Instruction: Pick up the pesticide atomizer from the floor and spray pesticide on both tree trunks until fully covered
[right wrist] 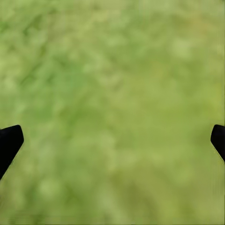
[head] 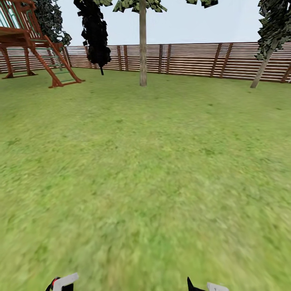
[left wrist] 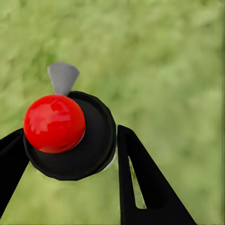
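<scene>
Gripping the atomizer (left wrist: 70,136): left gripper (left wrist: 70,154) has its two black fingers (left wrist: 145,183) pressed against either side of the black round body, seen from above in the left wrist view. Red ball cap (left wrist: 54,123) sits on top, grey nozzle (left wrist: 63,76) pokes out past it. Blurred grass below, atomizer is off the ground.

Right gripper (right wrist: 112,140) is spread wide, fingertips (right wrist: 9,140) at opposite edges of the right wrist view, nothing between them, just grass.

Head view: bits of both arms at the bottom edge, left one (head: 62,283) with a red spot and a pale part, right one (head: 208,286) black and pale. Lawn (head: 145,169) runs flat out to a brown slat fence (head: 194,60).

One tree (head: 142,40) straight ahead, well away, in front of the fence: pale bare trunk (head: 143,60), upright, crown cut by the top edge. Second pale trunk (head: 262,68) far right, leaning. Near-black slim tree (head: 96,36) left of the centre trunk. Wooden play frame (head: 36,48) with a ladder at far left.
</scene>
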Available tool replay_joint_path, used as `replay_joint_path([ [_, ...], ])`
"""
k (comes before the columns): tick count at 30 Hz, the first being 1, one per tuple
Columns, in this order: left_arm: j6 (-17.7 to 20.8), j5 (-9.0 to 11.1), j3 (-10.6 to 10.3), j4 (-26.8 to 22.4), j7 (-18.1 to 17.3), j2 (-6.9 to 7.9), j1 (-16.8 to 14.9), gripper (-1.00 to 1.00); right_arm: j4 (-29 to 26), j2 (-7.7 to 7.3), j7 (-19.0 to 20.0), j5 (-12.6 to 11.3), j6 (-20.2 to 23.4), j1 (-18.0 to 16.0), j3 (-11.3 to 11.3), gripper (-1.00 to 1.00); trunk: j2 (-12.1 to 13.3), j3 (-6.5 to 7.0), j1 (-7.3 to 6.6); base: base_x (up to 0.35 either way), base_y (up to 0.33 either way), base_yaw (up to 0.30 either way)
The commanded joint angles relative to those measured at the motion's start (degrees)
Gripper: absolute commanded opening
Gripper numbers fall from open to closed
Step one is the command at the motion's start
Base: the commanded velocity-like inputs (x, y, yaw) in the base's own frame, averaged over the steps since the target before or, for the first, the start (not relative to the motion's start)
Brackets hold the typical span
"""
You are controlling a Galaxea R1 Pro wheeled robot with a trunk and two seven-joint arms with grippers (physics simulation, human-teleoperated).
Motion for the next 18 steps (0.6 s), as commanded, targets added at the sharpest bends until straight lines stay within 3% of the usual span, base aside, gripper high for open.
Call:
replay_joint_path([
  [1, -0.01, -0.01, 0.0, -0.01, 0.0, 0.0, 0.0, -1.0, 0.0, 0.01, 0.0, 0.0, 0.0, 0.0, 0.0, 1.0, 0.0, 0.0, 0.0, 0.339, 0.0, 0.0],
  [18, -0.01, -0.01, 0.0, 0.01, 0.0, 0.0, 0.0, -1.0, 0.0, 0.01, 0.0, 0.01, 0.0, 0.0, 0.0, 1.0, 0.0, 0.0, 0.0, 0.339, 0.0, 0.0],
])
